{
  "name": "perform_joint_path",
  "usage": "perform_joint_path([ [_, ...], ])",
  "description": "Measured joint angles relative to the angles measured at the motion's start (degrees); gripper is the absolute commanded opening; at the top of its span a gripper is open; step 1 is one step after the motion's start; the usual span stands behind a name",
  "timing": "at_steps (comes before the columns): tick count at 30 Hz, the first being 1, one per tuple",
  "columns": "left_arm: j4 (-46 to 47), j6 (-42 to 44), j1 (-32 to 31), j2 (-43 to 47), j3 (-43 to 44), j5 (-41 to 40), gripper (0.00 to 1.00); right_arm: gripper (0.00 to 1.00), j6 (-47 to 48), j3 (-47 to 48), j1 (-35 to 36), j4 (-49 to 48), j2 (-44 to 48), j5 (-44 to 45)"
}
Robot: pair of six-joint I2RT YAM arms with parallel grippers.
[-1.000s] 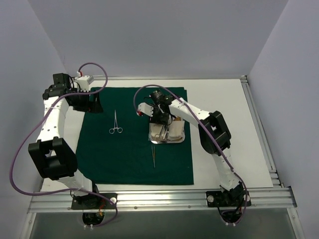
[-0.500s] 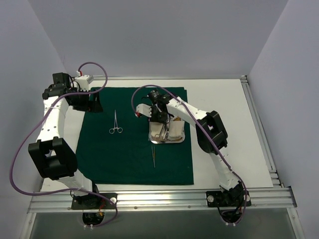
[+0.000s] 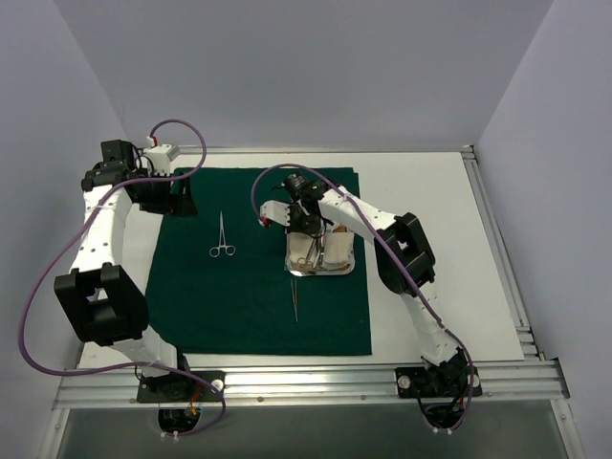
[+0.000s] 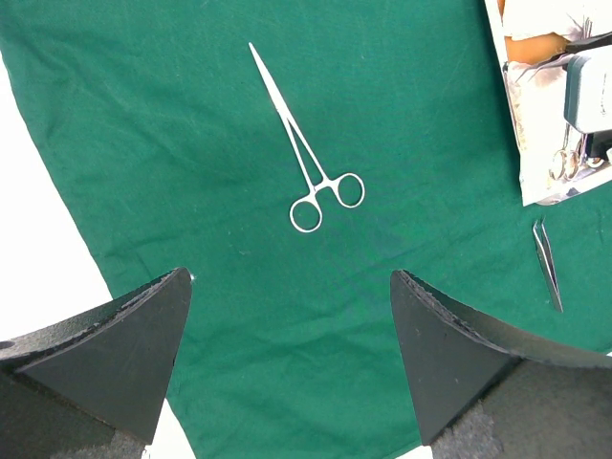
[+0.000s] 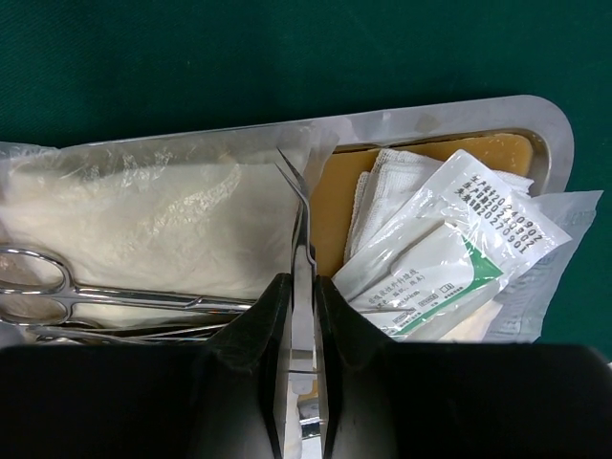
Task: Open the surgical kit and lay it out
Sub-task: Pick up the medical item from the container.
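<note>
The right gripper point(image 5: 303, 296) is low in the steel tray point(image 5: 435, 113), and its two fingers pinch a thin steel instrument point(image 5: 298, 215) whose pointed tip shows just in front of them. To the left of this gripper, ring-handled clamps point(image 5: 105, 298) lie on a clear bag of white gauze point(image 5: 153, 210); to its right are printed packets point(image 5: 449, 244). The tray sits on the dark green cloth point(image 5: 191, 57), which lies open and flat on the tabletop point(image 3: 421, 201). The left gripper point(image 4: 292, 287) hangs with its fingers wide apart and holds nothing; one clamp point(image 4: 311, 177) lies on the cloth in front of it, and tweezers point(image 4: 548, 260) further to its right. I judge that the step in hand is to take the next instrument out of the tray. The next move calls for a straight lift, so that the tip does not catch the bag or drag the clamps beside it, and then for a free place on the cloth, apart from the two pieces there.
</note>
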State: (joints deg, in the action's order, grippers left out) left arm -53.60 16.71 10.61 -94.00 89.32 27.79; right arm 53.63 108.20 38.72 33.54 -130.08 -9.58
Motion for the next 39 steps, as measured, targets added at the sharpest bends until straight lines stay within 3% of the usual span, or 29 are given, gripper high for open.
perform_joint_path([
  [21,-0.1,0.0,0.0,0.0,0.0,0.1,0.93,0.0,-3.4,-0.1,-0.9,-12.0,1.1,6.2],
  [27,-0.9,0.2,0.0,0.0,1.3,1.3,0.86,0.0,-13.7,-0.2,-0.7,-17.0,7.6,6.1],
  [29,-1.6,0.5,0.1,0.0,2.0,2.2,0.74,0.0,-18.4,-0.9,-0.7,-20.0,11.3,5.6],
  [32,-4.7,2.8,0.1,-0.2,3.9,5.5,0.65,0.0,-25.4,-4.8,-0.4,-25.5,17.8,3.4],
  [36,-12.5,10.4,0.0,-0.7,8.3,13.9,0.64,0.0,-34.0,-11.8,1.0,-34.7,25.6,-1.2],
  [39,-16.5,15.8,-0.5,0.0,10.4,21.0,0.72,0.0,-39.3,-16.1,3.8,-42.0,29.4,-5.0],
])
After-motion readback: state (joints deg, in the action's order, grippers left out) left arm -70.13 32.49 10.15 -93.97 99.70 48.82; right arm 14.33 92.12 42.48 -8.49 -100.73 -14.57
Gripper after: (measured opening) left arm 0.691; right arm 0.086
